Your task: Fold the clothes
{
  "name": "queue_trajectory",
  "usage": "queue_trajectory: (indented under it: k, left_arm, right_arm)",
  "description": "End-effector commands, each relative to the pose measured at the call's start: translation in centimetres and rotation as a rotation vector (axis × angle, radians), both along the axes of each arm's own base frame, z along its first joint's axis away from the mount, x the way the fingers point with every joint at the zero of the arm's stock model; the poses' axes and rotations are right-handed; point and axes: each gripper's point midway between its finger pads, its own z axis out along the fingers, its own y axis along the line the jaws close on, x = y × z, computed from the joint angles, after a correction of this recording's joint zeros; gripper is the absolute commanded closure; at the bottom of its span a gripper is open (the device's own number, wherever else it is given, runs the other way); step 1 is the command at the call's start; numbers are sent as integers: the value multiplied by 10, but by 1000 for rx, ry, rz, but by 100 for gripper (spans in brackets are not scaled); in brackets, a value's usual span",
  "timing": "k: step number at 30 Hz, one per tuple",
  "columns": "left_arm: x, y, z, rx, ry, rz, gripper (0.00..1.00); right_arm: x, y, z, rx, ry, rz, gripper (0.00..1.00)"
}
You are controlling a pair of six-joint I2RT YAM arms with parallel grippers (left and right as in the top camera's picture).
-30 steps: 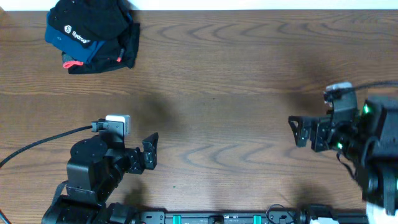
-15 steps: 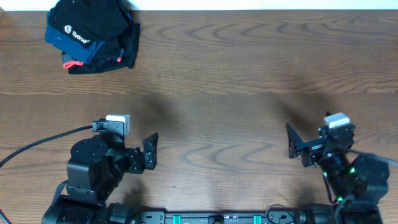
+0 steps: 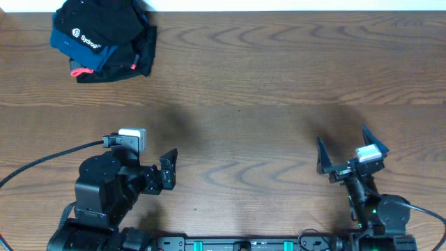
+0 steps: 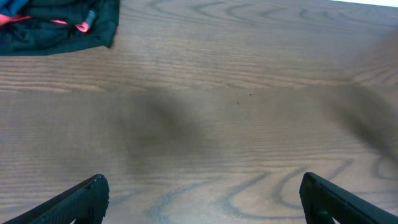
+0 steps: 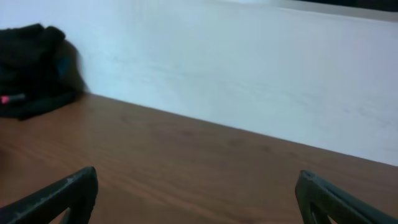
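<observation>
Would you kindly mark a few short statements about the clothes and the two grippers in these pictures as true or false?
1. The black garment lies bunched at the far left corner of the table. True.
2. The left gripper grips the black garment. False: it is open, empty and well apart from it.
3. The right gripper is open with nothing between its fingers. True.
4. The black garment is spread flat in the middle of the table. False: it sits crumpled on top of a dark blue garment.
</observation>
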Motion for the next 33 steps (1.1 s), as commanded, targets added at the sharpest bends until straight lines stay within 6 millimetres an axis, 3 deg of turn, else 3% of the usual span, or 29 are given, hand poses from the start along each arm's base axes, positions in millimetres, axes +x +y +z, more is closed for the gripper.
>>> queue_trajectory:
  k: [1,15,23,33]
  left_arm:
    - [0,-2,2,-15,-3,-6,2]
    - [0,-2,2,-15,-3,-6,2]
    - [0,-2,2,-15,-2,-6,2]
    - [0,-2,2,-15,-2,-6,2]
  right_arm:
    - [2,-12,-7,87,-4,-79,1]
    - [2,-40,-26,224,10,-246,1]
    - [3,-43,-32,218,31,-264,1]
    - [2,-46,-57,201,131,-288,1]
